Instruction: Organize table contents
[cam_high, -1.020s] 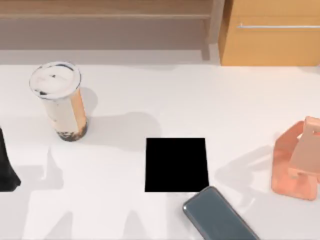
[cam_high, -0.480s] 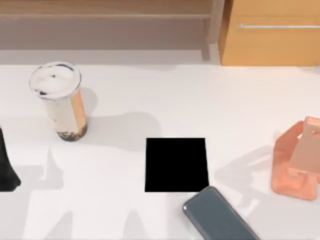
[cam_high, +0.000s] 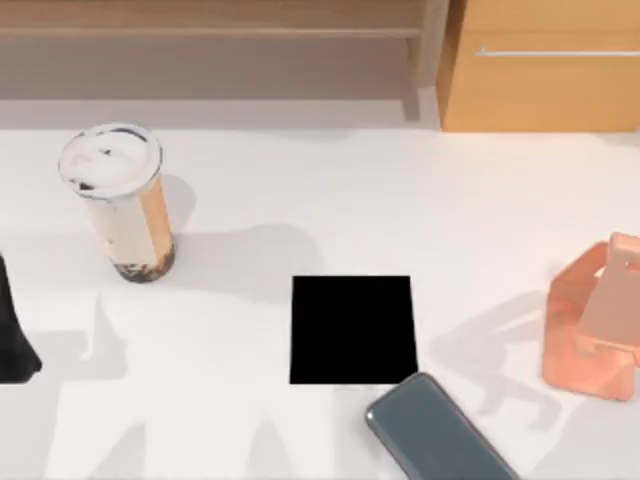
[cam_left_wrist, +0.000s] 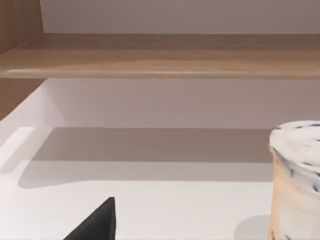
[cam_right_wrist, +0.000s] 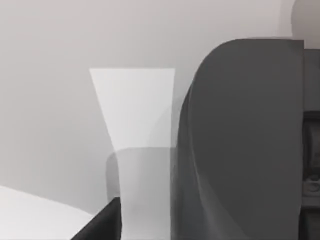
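While my right gripper's fingers (cam_right_wrist: 95, 225) are out of the top view, their spread beyond telling, I should centre over the phone's slab beside the pad (cam_high: 352, 330), well short of the stand (cam_high: 590, 325). Left arm (cam_high: 15, 340) parked near the cup (cam_high: 120, 205).

Lighting was bright and even, no glare on the white table (cam_high: 300, 180). Soft grey shadows spread across it: one to the right of the cup (cam_high: 120, 205), others w/ arm-like shapes along the near edge and left of the salmon-orange stand (cam_high: 590, 330). Shelf (cam_high: 210, 30) underside sat in shade. Black pad (cam_high: 352, 330) read flat, no sheen. Edges stayed crisp in top view, no distortion. Right wrist view was greyer, w/ overlapping shadow bands.
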